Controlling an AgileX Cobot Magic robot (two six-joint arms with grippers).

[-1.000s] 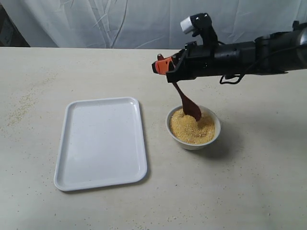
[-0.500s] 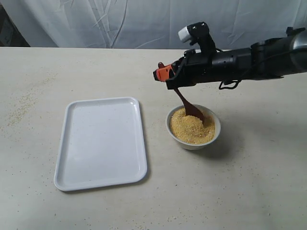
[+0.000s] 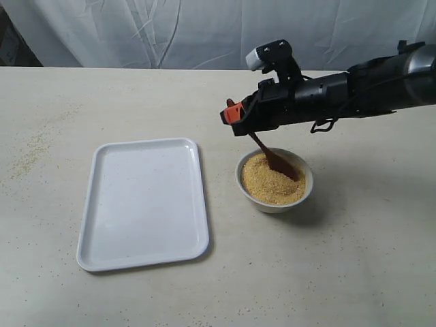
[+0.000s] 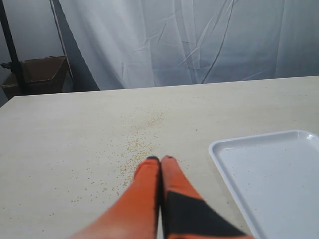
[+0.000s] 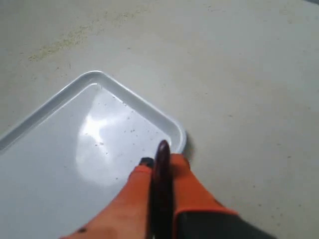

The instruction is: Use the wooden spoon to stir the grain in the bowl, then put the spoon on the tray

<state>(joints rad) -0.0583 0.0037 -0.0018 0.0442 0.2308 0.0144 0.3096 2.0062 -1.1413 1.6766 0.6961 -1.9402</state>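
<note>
Stirring without spilling onto the beige surface (image 3: 354,272) or the flat white rectangular tray (image 3: 143,204) means slow sweeps inside the small round white bowl (image 3: 274,207), the dark reddish-brown wooden spoon (image 3: 276,162), clamped in the right fingers (image 3: 234,114), dipping shallow into yellow grain (image 3: 266,185).

I see a creased white cloth backdrop (image 3: 170,34) hanging behind a pale beige table (image 3: 354,272). Light is soft and even. Off one end, a brown cardboard box (image 4: 42,69) sits beside a dark pole (image 4: 9,40).
</note>
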